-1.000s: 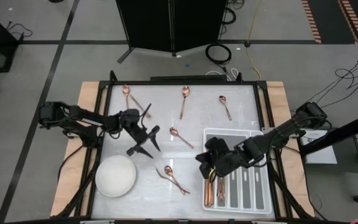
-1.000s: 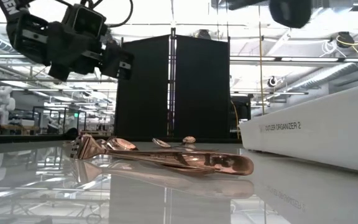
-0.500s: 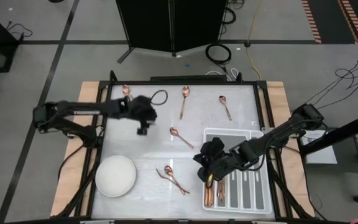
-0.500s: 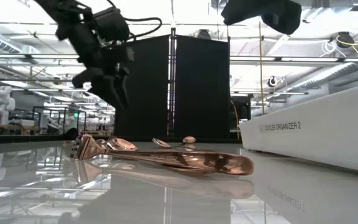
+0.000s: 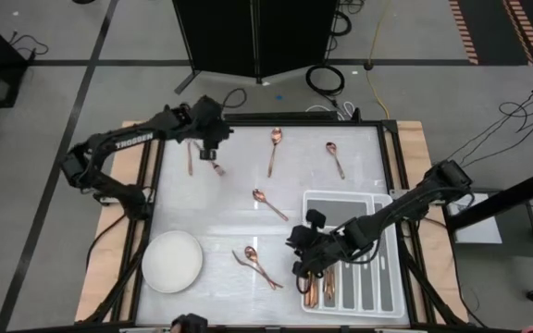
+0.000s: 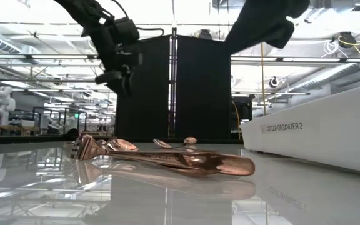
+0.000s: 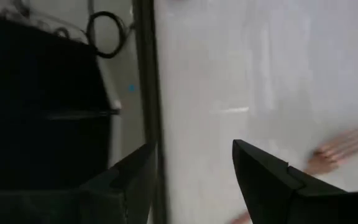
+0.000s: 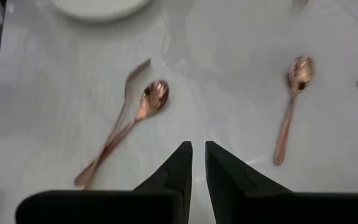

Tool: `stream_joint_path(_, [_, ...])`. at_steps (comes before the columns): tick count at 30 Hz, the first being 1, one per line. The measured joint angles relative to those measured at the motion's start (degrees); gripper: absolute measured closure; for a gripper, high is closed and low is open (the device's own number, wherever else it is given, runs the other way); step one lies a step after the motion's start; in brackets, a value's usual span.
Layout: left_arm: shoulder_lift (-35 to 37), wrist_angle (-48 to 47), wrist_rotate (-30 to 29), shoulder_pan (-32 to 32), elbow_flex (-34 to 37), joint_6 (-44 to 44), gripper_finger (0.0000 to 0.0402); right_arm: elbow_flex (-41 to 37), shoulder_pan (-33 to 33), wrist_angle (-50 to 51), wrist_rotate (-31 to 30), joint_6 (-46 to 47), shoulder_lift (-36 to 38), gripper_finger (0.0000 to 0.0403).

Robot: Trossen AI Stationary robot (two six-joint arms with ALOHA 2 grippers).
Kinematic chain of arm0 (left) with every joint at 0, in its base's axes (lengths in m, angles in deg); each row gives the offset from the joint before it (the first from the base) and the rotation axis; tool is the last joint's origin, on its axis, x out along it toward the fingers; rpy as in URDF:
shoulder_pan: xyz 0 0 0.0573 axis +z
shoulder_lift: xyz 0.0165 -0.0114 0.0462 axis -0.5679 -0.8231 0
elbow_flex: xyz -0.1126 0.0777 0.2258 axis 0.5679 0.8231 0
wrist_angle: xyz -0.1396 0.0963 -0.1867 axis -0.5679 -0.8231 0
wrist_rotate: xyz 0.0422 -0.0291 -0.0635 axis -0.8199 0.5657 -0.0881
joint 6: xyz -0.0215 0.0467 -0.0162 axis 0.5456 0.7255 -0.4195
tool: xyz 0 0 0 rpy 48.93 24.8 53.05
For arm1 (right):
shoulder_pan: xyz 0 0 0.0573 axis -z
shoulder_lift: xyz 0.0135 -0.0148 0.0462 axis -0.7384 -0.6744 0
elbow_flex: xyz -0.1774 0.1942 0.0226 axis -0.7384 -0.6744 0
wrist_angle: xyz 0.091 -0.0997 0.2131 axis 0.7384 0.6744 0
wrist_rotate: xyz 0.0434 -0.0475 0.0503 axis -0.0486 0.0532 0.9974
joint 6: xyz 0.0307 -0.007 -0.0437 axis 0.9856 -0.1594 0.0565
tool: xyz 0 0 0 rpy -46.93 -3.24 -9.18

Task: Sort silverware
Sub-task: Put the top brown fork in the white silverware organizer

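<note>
Fork (image 7: pixel 344 151) beside left, parted jaws

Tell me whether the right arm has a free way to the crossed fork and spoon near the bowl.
Probably yes. The right gripper hangs beside the tray, fingers nearly shut and empty, with only bare table between it and the fork and spoon.

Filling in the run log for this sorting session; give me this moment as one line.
left tool: open, above fork at table's far-left | right tool: nearly shut, empty, beside tray | spoon-fork pair: unsorted
</note>
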Motion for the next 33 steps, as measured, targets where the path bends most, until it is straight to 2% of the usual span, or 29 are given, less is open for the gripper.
stream_joint_path(4, [-2.5, -5.5, 0.5, 2.1, 0.1, 11.2, 0.0194, 0.0, 0.0, 0.4, 0.8, -0.4, -1.9, 0.0365])
stream_joint_path(7, [-6.0, -10.6, 0.2, 3.1, 0.6, 15.3, 0.0194, 0.0, -0.5, 0.8, 1.9, -0.4, -3.2, 0.0365])
stream_joint_path(18, [-18.5, -11.9, -4.1, 3.4, 0.5, 15.4, 0.0194, 0.0, -3.0, 0.9, 3.2, 0.1, -5.7, 0.0365])
stream_joint_path(26, [-22.5, -12.2, -4.5, 3.3, 0.2, 16.9, 0.0195, 0.0, -2.2, 0.9, 2.9, -1.8, -5.5, 0.0365])
stream_joint_path(29, [-22.6, -12.2, -4.5, 3.3, 0.2, 18.2, 0.0209, 0.0, -1.4, 0.9, 2.8, -2.8, -5.5, 0.0365])
stream_joint_path(33, [-22.8, -13.5, -4.4, 3.3, -0.4, 18.2, 0.0261, 0.0, -0.4, 0.9, 2.8, -3.9, -5.5, 0.0365])
